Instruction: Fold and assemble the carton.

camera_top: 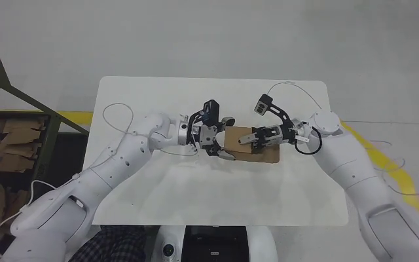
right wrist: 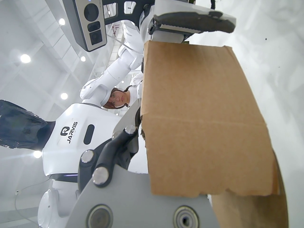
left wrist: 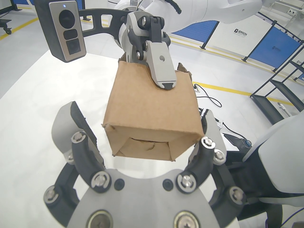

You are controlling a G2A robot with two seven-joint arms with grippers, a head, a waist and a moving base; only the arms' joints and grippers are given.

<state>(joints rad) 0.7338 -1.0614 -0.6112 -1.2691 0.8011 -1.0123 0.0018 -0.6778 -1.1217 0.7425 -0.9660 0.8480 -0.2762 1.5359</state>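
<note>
Two grippers are meeting at one brown carton [camera_top: 252, 143], which is sitting just right of the middle of the top view, above the white table [camera_top: 196, 196]; its underside is clear of the surface. The right gripper [left wrist: 166, 84], coming in from the right of that frame, is clamping one wall of the carton: one finger is pressing flat on the outer face, and the other is presumably sitting inside, hidden by cardboard. That pinch is probably holding the box squared up and steady. The left gripper [camera_top: 222, 139], entering from the left of the frame, is standing with its claw spread wide, one finger on each side of the carton's open end, not squeezing it. Looking into that end, you are seeing inner flaps [left wrist: 142, 147] lying partly folded across the opening. The wide stance is likely leaving room to push the end closed, which appears to be the step in hand.
</note>
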